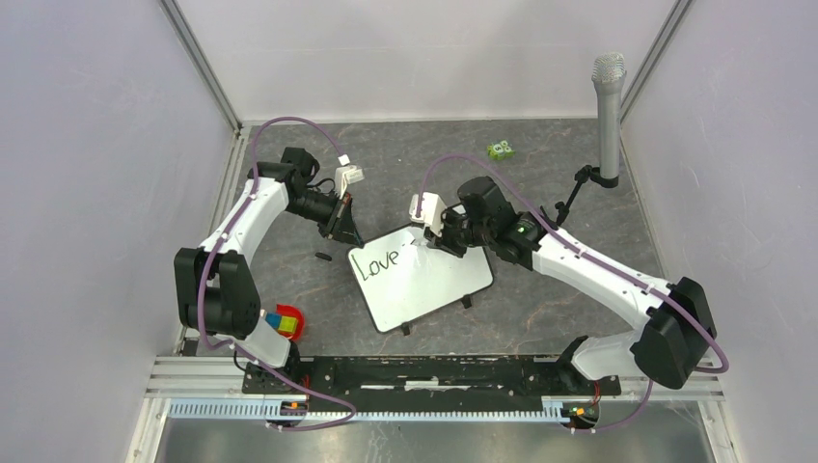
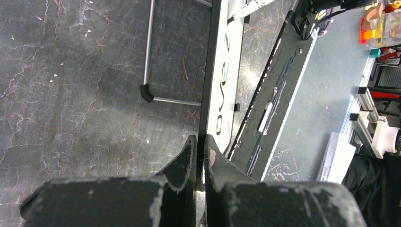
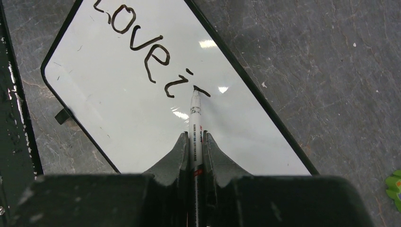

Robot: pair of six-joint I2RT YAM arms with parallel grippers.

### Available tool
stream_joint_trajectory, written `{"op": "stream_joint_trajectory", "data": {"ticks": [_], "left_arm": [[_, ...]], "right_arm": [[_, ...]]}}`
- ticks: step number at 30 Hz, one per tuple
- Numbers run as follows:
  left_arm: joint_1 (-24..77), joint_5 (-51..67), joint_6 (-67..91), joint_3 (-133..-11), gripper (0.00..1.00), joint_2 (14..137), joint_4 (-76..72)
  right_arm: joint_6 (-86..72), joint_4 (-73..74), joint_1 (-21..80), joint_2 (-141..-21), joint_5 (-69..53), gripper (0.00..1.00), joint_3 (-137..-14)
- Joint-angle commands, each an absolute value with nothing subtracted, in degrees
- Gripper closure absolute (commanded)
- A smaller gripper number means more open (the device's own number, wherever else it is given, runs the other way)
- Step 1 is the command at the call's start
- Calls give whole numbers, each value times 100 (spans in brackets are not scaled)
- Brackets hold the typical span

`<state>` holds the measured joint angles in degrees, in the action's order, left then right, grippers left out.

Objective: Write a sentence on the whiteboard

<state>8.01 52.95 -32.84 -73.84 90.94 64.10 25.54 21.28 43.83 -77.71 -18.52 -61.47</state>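
1. The whiteboard [image 1: 429,285] stands tilted on the table [image 1: 579,174] in the middle of the top view, turned a little, between the two arms.
2. The left gripper [image 1: 340,224] is at the 10 o'clock corner of the board. In the left wrist view its fingers [image 2: 188,151] are closed on the thin black frame, one on each side.
3. The right gripper [image 3: 195,139] is over the 1 o'clock edge of the board. It is closed around a marker [image 3: 195,113], which points toward 12 o'clock from the fingers.
4. The marker tip touches the white surface at the end of a short fresh stroke.
5. The sentence [image 1: 379,261] reads "Love i" so far, plus that stroke, at 11 o'clock from the right gripper in its wrist view.
6. Counted: one whiteboard, one marker, one line of writing, two board feet [image 1: 406,329] visible in the top view.
7. Also one microphone [image 1: 608,106] standing at 2 o'clock, one small green object [image 1: 500,149] at 1 o'clock, and one small black piece [image 1: 324,257] just beside the left edge of the board.
8. At 8 o'clock a red round thing [image 1: 295,323] has a blue and yellow block [image 1: 281,322] at it. I cannot tell if it is a container.
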Motion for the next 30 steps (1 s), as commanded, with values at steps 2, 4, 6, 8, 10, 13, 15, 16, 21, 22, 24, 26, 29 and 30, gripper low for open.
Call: {"op": "stream_joint_trajectory", "data": {"ticks": [2,4,6,8,10,13,15,16,21,22,24,26,29,30], "left_arm": [[897,5023,-3560,-7282,98,9070,6636],[896,5024,-3564,-7286,98,9079,6636],[896,5019,-3563,-7286,98,9087,6636],[896,5019,-3560,-7303,98,9103,6637],[896,5027,-3560,-7312,98,9123,6636],[897,5037,-3554,-7336,98,9140,6636],[896,5055,-3556,-7349,98,9145,6636],[896,5056,-3547,-7348,98,9149,6636],[896,5022,-3553,-7339,98,9123,6636],[896,5010,-3554,-7341,98,9119,6638],[897,5010,-3552,-7339,98,9123,6636],[896,5015,-3551,-7339,98,9122,6636],[896,5023,-3554,-7339,98,9129,6636],[896,5027,-3551,-7345,98,9132,6640]], "right_arm": [[2540,2064,4412,-7864,-1813,100,-6196],[2564,2075,4408,-7821,-1819,100,-6115],[2592,2094,4412,-7760,-1802,100,-6014],[2634,2114,4412,-7710,-1792,100,-5939],[2687,2157,4409,-7656,-1758,100,-5886],[2748,2208,4395,-7598,-1646,100,-5834],[2768,2224,4345,-7568,-1595,100,-5831],[2773,2244,4313,-7559,-1595,100,-5843],[2868,2343,4154,-7492,-1526,100,-5820],[2882,2355,4136,-7485,-1519,100,-5794],[2904,2380,4114,-7448,-1513,100,-5729],[2924,2399,4104,-7435,-1511,100,-5672],[2920,2409,4100,-7397,-1532,100,-5608],[2918,2410,4102,-7386,-1563,100,-5601]]}}
